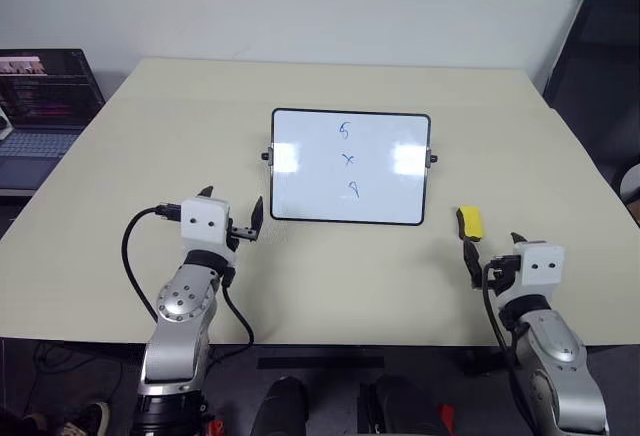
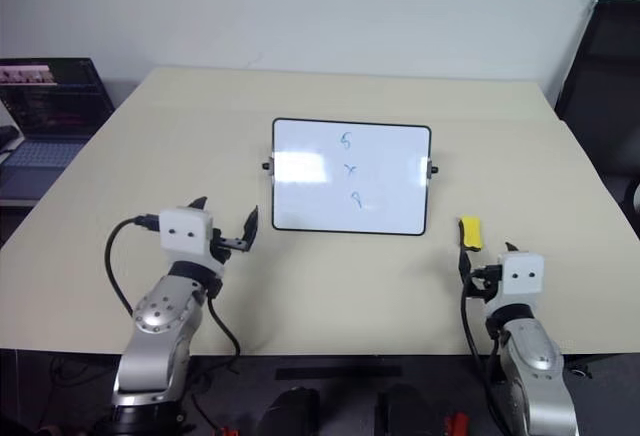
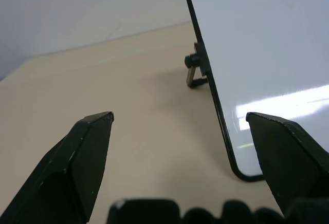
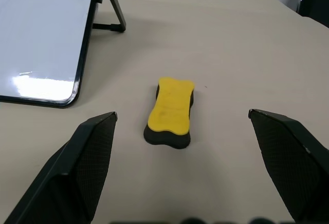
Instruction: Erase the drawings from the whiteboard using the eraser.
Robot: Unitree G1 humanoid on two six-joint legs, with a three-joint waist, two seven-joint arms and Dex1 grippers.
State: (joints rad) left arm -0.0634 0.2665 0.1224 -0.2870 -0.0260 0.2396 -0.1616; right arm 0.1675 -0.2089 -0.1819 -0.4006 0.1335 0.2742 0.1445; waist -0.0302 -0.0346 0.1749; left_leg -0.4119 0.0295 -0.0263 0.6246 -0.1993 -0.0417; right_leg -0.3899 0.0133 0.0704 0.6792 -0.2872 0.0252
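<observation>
On the desk [image 1: 330,286] stands one whiteboard [image 1: 300,186] bearing three drawings [image 1: 348,160] in a column; one eraser [image 1: 470,222] lies just right of it, before the empty, wide-open right tool [image 4: 182,157]; the left tool [image 1: 232,211] gapes empty near the board's corner; one laptop [image 1: 40,106] is cut off at left.

My two grippers reach out over a beige table [image 1: 150,156], its bare top stretching ahead of them. Far off beyond my left gripper, past the table's edge, an open laptop [image 1: 40,106] shows a lit screen. Beyond my right gripper stands a dark chair [image 1: 600,66].
</observation>
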